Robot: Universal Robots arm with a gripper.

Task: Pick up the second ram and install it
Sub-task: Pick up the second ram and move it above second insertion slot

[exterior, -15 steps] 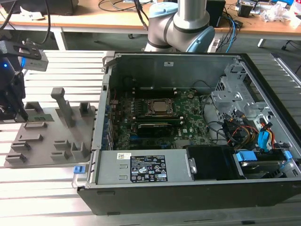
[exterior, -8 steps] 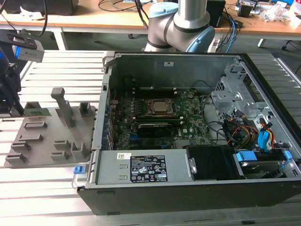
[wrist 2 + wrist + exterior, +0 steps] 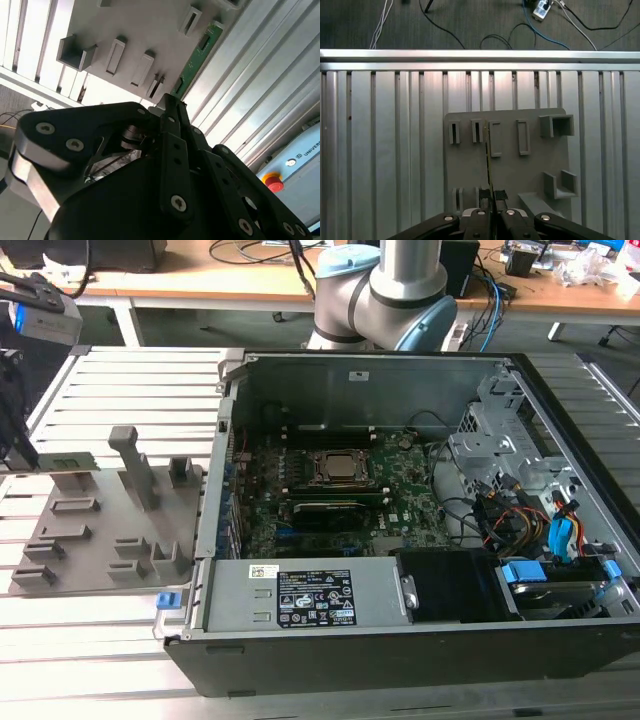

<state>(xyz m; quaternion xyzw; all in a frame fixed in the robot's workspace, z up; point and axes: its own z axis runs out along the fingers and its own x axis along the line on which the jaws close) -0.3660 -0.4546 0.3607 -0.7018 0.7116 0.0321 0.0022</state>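
The second ram [image 3: 196, 61] is a thin green stick held on its edge above the far part of the grey tray [image 3: 85, 540], on the exterior view's left [image 3: 72, 461]. In the first wrist view it shows edge-on as a thin dark line [image 3: 487, 165]. My gripper [image 3: 170, 106] is at one end of the stick, with its black fingers [image 3: 501, 196] shut on it from both sides. In the exterior view the gripper [image 3: 22, 452] hangs over the tray's far left corner. The stick is lifted off the tray.
The open computer case [image 3: 400, 660] lies to the exterior view's right of the tray, with the processor socket [image 3: 338, 468] and a black card [image 3: 325, 510] on its board. Upright blocks [image 3: 128, 465] rise from the tray. Slatted aluminium table [image 3: 380, 150] surrounds it.
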